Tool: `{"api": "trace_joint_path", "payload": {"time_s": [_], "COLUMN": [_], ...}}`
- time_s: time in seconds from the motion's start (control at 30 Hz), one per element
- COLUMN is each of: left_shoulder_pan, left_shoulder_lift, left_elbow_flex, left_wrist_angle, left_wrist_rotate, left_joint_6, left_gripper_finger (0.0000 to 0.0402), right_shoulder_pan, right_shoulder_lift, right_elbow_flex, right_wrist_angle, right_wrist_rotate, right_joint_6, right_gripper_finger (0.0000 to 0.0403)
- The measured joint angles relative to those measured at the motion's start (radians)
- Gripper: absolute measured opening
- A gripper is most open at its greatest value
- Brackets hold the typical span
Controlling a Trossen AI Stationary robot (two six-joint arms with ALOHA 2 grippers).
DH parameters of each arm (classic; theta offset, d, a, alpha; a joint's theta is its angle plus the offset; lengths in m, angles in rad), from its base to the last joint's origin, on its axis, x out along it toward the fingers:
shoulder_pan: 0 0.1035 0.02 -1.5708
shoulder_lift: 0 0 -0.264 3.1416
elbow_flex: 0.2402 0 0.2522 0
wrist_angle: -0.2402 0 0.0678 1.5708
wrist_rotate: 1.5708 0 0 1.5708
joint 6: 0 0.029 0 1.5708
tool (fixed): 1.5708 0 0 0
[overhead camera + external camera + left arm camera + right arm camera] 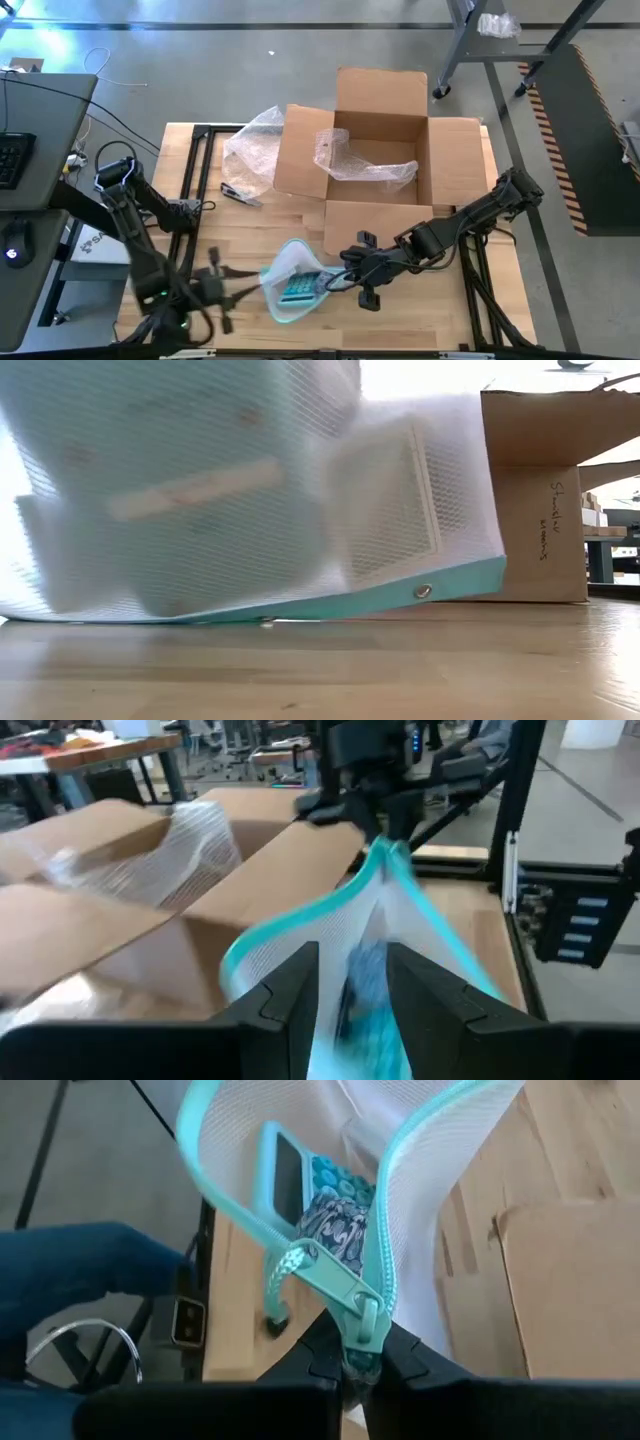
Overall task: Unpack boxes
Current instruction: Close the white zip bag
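The right gripper (pixel 352 1365) pinched the teal zipper-end corner (pixel 357 1312) of the mesh pouch (pixel 292 285); the left gripper (pixel 350 995), jaws parted, straddled the pouch's opposite end. The cardboard box (pixel 378 165) stood open just beyond both.

A robotics lab or workshop is indicated. A wooden counter (pixel 300 215) is set on a grey concrete floor (pixel 220 70), with a keyboard (pixel 12 160) and mouse (pixel 12 253) on a desk alongside. Hazard-striped tape (pixel 556 140) is seen on the floor, and further workbenches (pixel 90 755) stand beyond.
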Motion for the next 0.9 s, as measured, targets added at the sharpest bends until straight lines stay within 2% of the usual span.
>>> {"api": "trace_joint_path", "payload": {"time_s": [0.1, 0.2, 0.23, 0.3, 0.33, 0.4, 0.53, 0.63, 0.73, 0.9], "left_shoulder_pan": [0.087, 0.161, 0.184, 0.230, 0.252, 0.286, 0.314, 0.332, 0.377, 0.443], "left_shoulder_lift": [0.026, 0.053, 0.058, 0.068, 0.076, 0.089, 0.111, 0.118, 0.127, 0.168], "left_elbow_flex": [0.000, 0.000, 0.000, 0.001, 0.001, 0.001, 0.000, 0.000, 0.001, -0.001], "left_wrist_angle": [0.325, 0.637, 0.719, 0.847, 0.889, 0.918, 0.916, 0.905, 0.834, 0.721], "left_wrist_rotate": [0.123, 0.347, 0.457, 0.635, 0.686, 0.705, 0.641, 0.620, 0.682, 0.772], "left_joint_6": [0.312, 0.637, 0.728, 0.828, 0.847, 0.870, 0.983, 0.925, 0.853, 0.807], "left_gripper_finger": [0.0103, 0.0118, 0.0125, 0.0136, 0.0140, 0.0144, 0.0135, 0.0127, 0.0136, 0.0178], "right_shoulder_pan": [0.000, 0.000, 0.001, 0.008, 0.011, 0.021, 0.032, 0.042, 0.048, 0.054], "right_shoulder_lift": [0.000, 0.000, 0.000, 0.000, 0.000, 0.000, -0.006, -0.006, -0.007, -0.007], "right_elbow_flex": [0.000, 0.000, 0.000, 0.000, 0.000, 0.000, 0.001, 0.001, 0.001, 0.001], "right_wrist_angle": [0.019, 0.024, 0.034, 0.072, 0.101, 0.158, 0.170, 0.130, 0.109, 0.105], "right_wrist_rotate": [0.000, -0.001, -0.001, 0.000, 0.005, 0.005, -0.011, 0.015, 0.034, 0.041], "right_joint_6": [0.008, 0.028, 0.034, 0.041, 0.036, 0.008, 0.015, 0.046, 0.059, 0.059], "right_gripper_finger": [0.0000, 0.0000, 0.0000, 0.0000, 0.0000, 0.0000, 0.0000, 0.0000, 0.0000, 0.0000]}}
